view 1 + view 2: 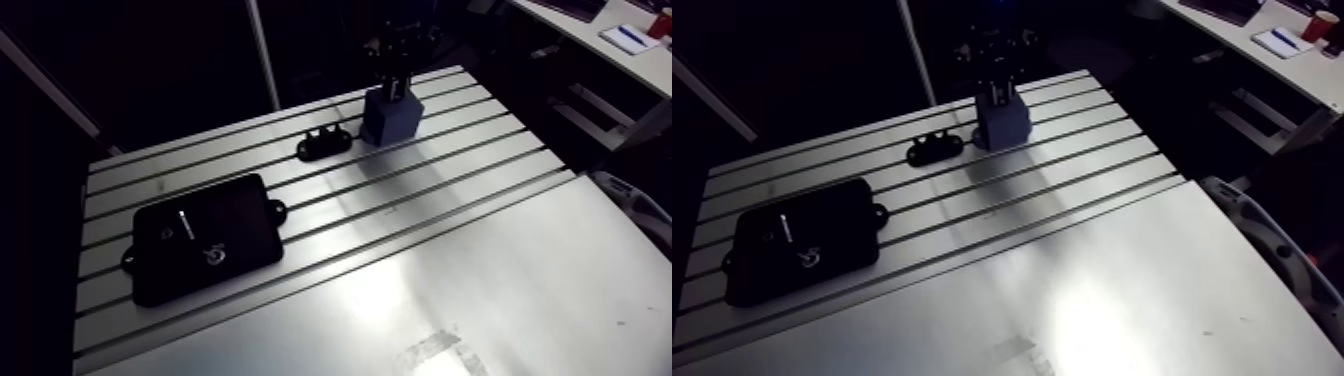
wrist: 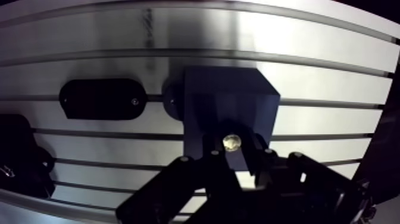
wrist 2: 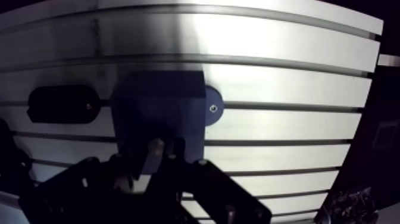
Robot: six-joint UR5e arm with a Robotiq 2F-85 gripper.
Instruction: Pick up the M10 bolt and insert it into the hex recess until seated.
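A blue block (image 1: 391, 115) stands on the slotted table (image 1: 470, 190) near its far edge. My gripper (image 2: 231, 150) hangs right over the block's near side. It is shut on the M10 bolt (image 2: 231, 142), whose bright metal end shows between the dark fingers (image 2: 209, 164). From the other eye of the wrist view only the bolt's dim round end shows between the fingers, over the block (image 3: 158, 104). I cannot make out the hex recess; the bolt and fingers hide that part of the block's top.
A small black oval plate (image 1: 324, 143) lies just left of the block. A larger black plate with lugs (image 1: 205, 238) sits further left and nearer. A smooth sheet (image 1: 480, 290) covers the table's near half.
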